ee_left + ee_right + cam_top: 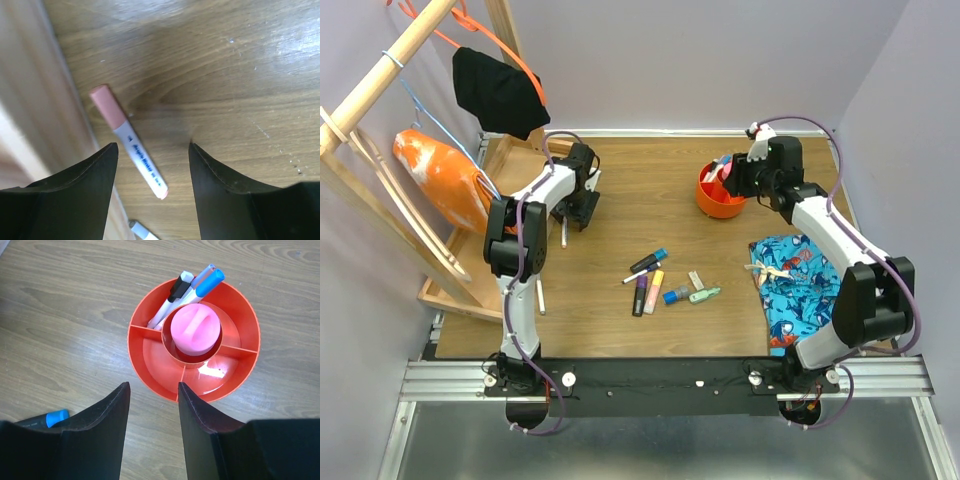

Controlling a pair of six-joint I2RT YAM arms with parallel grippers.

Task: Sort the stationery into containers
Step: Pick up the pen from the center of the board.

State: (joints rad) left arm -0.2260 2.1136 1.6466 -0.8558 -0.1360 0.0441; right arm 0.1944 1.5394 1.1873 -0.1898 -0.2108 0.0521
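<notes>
Faintly, blue lettering resembling "Acrylic Marker" marks the pink-capped white pen (127, 140) lying on the table (250, 75) beneath the spread left gripper (152, 150). The right gripper (153, 387) hangs parted, empty, above the orange-red pot (240, 305), with pens (187, 287) in 1 compartment.

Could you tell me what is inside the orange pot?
Pens stand in one outer section of the orange pot; a pink lump fills the centre cup, hiding anything beneath.

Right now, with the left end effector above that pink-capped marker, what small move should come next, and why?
Probably lower the left end effector straight down around the pink-capped marker. Its jaws stand open and empty, the marker lies on the table between them, a little toward one finger, and nothing is gripped yet.
</notes>
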